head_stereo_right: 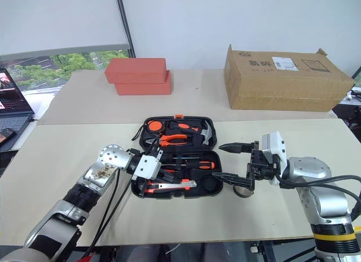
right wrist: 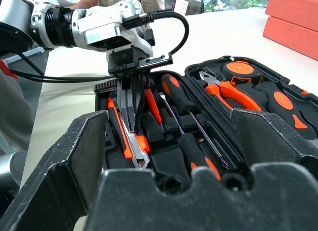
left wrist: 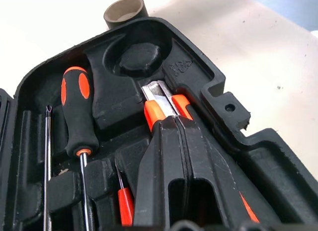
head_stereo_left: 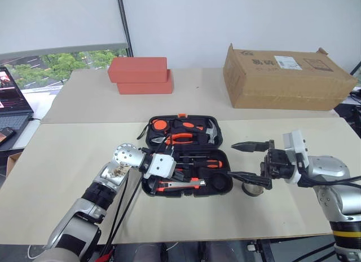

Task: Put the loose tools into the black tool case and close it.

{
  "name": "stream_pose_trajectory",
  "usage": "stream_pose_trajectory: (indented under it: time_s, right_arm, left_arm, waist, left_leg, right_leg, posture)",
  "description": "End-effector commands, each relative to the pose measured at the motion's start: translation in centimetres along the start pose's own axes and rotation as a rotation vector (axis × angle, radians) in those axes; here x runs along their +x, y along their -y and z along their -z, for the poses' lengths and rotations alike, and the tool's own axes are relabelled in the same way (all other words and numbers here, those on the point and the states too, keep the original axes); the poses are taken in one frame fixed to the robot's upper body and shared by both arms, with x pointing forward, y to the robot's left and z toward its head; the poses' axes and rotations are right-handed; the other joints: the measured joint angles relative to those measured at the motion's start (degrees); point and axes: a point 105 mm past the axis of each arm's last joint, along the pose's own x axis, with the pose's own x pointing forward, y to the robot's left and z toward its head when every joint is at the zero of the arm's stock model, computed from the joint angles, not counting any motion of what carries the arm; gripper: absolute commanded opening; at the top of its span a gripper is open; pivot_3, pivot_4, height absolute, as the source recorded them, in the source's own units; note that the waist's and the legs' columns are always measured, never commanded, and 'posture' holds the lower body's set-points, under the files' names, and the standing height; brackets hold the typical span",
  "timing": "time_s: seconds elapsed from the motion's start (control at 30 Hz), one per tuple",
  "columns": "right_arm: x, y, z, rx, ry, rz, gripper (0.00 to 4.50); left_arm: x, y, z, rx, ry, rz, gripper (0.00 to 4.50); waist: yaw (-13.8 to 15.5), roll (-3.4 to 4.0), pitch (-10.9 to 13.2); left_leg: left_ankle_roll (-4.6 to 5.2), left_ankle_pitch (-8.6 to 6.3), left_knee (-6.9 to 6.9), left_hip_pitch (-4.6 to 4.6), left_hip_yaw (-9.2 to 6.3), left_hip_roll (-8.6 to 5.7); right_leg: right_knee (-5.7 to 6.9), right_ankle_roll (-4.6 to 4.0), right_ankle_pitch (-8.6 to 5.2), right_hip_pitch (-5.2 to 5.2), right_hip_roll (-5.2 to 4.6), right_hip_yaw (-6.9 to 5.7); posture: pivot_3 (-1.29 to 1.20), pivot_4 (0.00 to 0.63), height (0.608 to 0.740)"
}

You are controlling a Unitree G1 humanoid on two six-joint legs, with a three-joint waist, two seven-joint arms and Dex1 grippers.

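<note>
While the black tool case (head_stereo_left: 223, 160) lies open on the table (head_stereo_left: 67, 160), the orange-and-black utility knife (head_stereo_left: 179, 186) is seen in its front recess, its long axis along the front edge. The left gripper (left wrist: 174, 122), fingers pressed together, rests on the knife. The right gripper (head_stereo_left: 248, 159) is spread wide beside the case.
</note>
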Motion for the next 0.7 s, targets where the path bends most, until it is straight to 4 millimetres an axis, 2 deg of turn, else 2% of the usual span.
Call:
stream_pose_trajectory:
  time_s: [0.03,0.2,0.27,0.33,0.43,0.57,0.7]
  right_arm:
    - [-0.3,0.1,-1.3,-0.058,0.015,0.007,4.5]
    - [-0.6,0.0,-1.1,-0.052,-0.008,0.013,4.5]
    - [-0.8,0.0,-0.8,-0.047,-0.039,0.016,4.5]
    - [-1.2,0.0,-0.5,-0.054,-0.09,0.022,4.5]
    - [-1.9,-0.5,0.2,-0.067,-0.197,0.023,4.5]
    - [-2.9,-1.8,1.6,-0.057,-0.384,0.003,4.5]
    - [-3.4,-3.1,2.4,-0.048,-0.532,-0.033,4.5]
  left_arm:
    - [0.5,1.4,2.2,-0.076,-0.077,0.043,0.03]
    - [0.9,1.4,3.1,-0.093,-0.083,0.012,0.03]
    - [1.0,1.0,2.7,-0.086,-0.056,-0.012,0.03]
    - [0.9,-0.1,1.5,-0.074,0.004,-0.073,0.03]
    - [0.1,-2.3,-1.3,-0.079,0.114,-0.187,0.03]
    - [-1.9,-2.7,-5.9,-0.128,0.266,-0.183,0.03]
    - [-3.0,-1.1,-7.8,-0.155,0.274,-0.088,1.07]
  waist:
    - [-0.04,0.06,-0.04]
    - [0.09,0.06,-0.09]
    - [0.16,0.06,-0.11]
    - [0.2,0.07,-0.12]
    - [0.27,0.04,-0.1]
    - [0.07,0.03,-0.09]
    - [-0.21,0.03,-0.09]
  left_leg:
    - [0.0,0.0,0.0,0.01,0.01,0.0]
    - [0.01,0.0,0.0,0.0,0.02,0.0]
    - [0.02,-0.01,0.03,0.01,0.0,-0.01]
    - [0.04,-0.02,0.06,0.0,0.0,-0.01]
    - [0.07,-0.01,0.06,-0.07,-0.01,-0.02]
    - [0.07,-0.01,0.07,-0.41,-0.06,-0.01]
    - [-0.06,0.06,0.05,-0.42,-0.05,0.02]
  right_leg:
    - [0.01,0.0,0.0,0.0,0.0,0.01]
    - [0.01,-0.01,0.0,-0.01,0.0,0.03]
    - [0.01,-0.01,0.01,0.02,-0.02,0.01]
    - [0.02,0.0,0.01,0.03,-0.06,0.0]
    - [0.03,0.03,0.0,-0.05,-0.13,0.01]
    - [0.01,0.0,0.02,-0.3,-0.03,-0.03]
    - [-0.02,-0.21,0.15,-0.32,0.0,0.05]
  posture:
    - [0.0,0.15,0.711]
    - [0.0,0.15,0.711]
    - [0.0,0.15,0.711]
    - [0.0,0.15,0.711]
    - [0.0,0.15,0.711]
    - [0.0,0.15,0.711]
    - [0.0,0.15,0.711]
